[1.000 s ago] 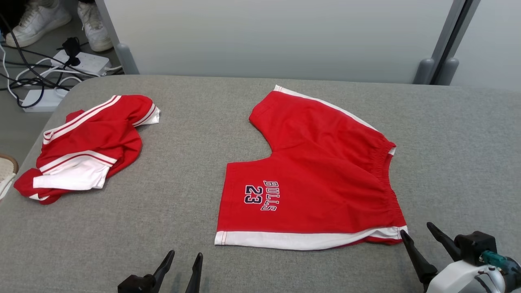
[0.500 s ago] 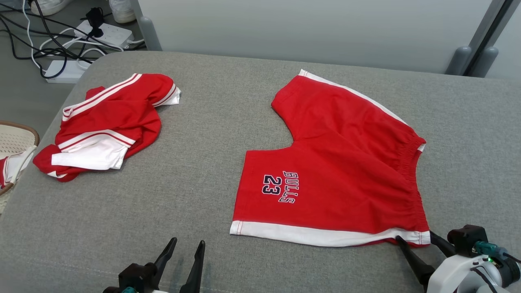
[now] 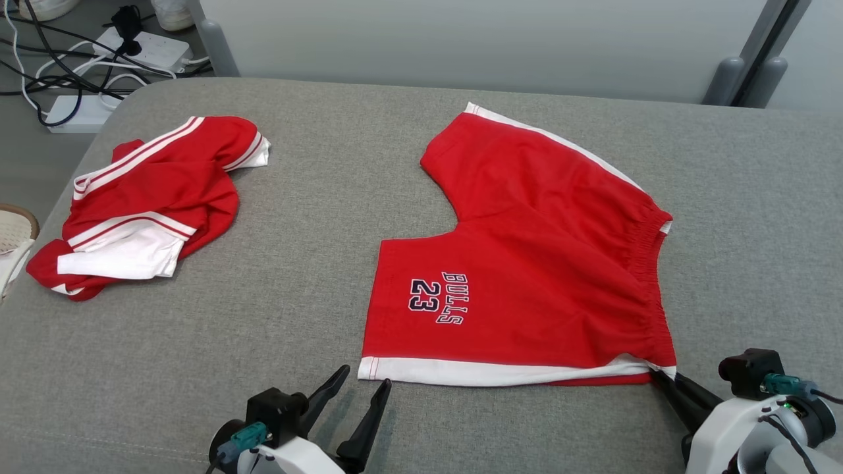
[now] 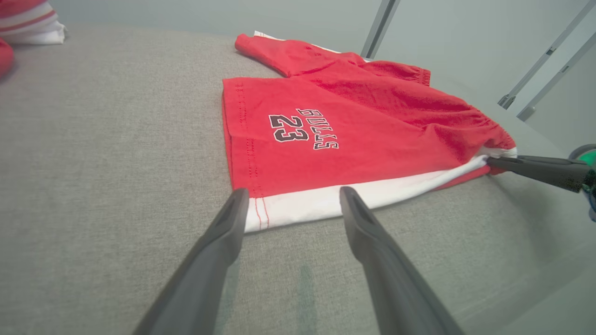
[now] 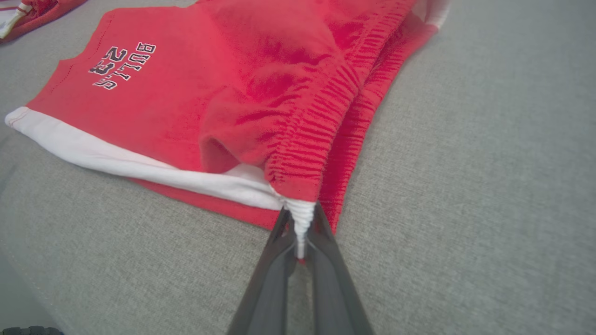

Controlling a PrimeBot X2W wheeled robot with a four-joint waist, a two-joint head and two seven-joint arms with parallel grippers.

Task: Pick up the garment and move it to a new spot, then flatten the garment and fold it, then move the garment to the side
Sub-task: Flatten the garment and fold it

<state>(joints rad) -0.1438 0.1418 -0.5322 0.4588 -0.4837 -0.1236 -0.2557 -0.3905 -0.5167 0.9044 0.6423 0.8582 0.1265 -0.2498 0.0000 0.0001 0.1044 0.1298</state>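
Grey table (image 3: 263, 368): red shorts (image 3: 527, 263) lie spread flat at centre-right, not yet folded or set aside. Right gripper (image 3: 658, 376) is pinched tight on the waistband corner (image 5: 298, 218). Left gripper (image 3: 367, 375) gapes wide at the hem corner (image 4: 260, 214), holding nothing. Fold and side move are left to do. Basket (image 3: 20, 220) at left edge: mostly cropped, contents unclear.

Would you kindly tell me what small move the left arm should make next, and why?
Probably ease the left gripper slightly forward and close it on the white-trimmed leg corner of the shorts. Its fingers stand open either side of it, while the right gripper is shut on the waistband corner, so both near corners would be held for lifting.
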